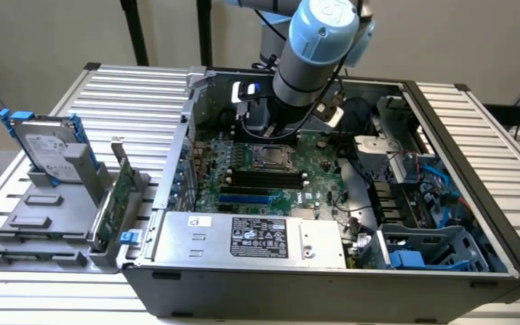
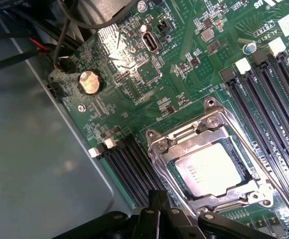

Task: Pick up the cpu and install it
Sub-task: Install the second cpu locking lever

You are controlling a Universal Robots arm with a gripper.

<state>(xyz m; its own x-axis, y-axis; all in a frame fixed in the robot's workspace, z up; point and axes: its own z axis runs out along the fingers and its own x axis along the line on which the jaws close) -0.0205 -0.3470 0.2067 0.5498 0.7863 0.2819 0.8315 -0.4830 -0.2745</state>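
Plainly silver-topped cpu (image 2: pixel 215 171), socketed

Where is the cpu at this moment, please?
The cpu lies in the motherboard socket under its metal frame, between the memory slots; in the exterior view it is mid-case, below the arm.

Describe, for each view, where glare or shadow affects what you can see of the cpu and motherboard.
Wrist view: glare whitens the cpu lid in its socket and streaks the motherboard near the coin cell. Exterior view: even room light, but the arm shades the board's rear, and the case's corner at that view's right is dim.
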